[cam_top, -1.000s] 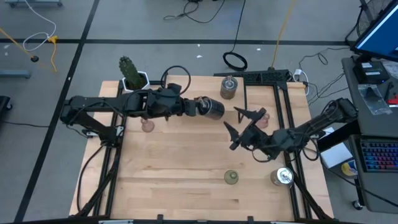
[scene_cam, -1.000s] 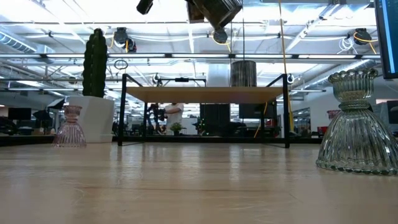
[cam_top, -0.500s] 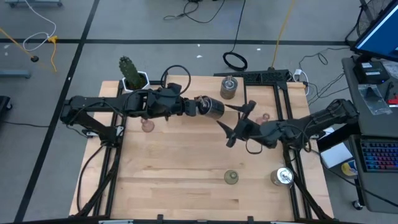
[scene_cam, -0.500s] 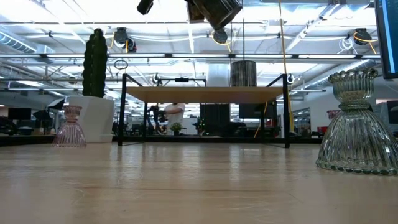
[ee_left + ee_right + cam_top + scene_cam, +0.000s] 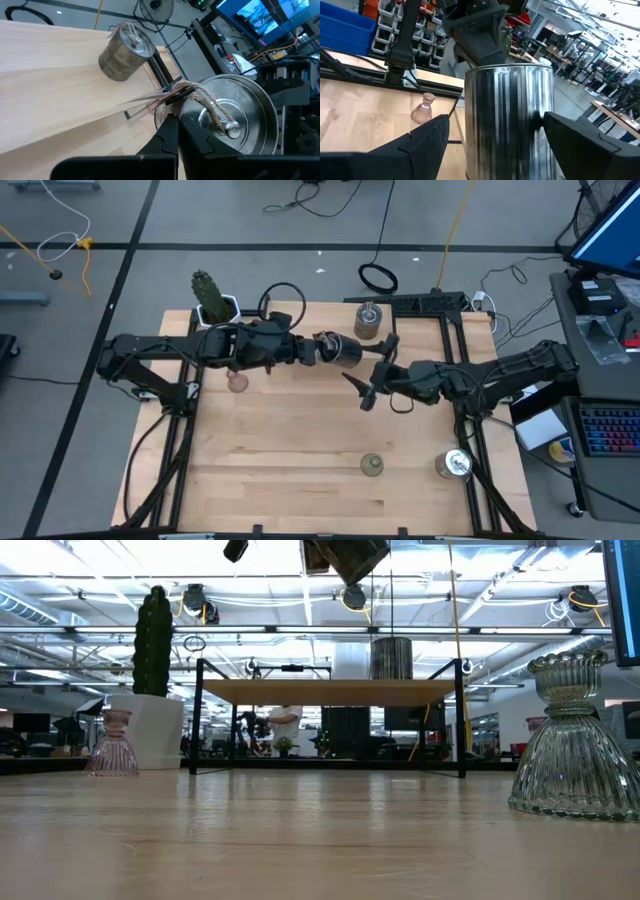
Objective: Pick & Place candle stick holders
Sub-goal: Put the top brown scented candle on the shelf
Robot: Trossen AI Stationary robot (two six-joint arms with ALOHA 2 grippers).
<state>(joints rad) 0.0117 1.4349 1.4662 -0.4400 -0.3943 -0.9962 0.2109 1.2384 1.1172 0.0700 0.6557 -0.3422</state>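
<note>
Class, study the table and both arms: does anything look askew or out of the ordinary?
Yes. One silvery holder is off the table, held on its side by the left gripper, while the right gripper reaches for it with open fingers. The other holders stand upright.

both arms are chunky black jointed things with looping black cables, and the right gripper (image 5: 366, 379) has matte wedge-shaped fingers (image 5: 422, 145).
</note>
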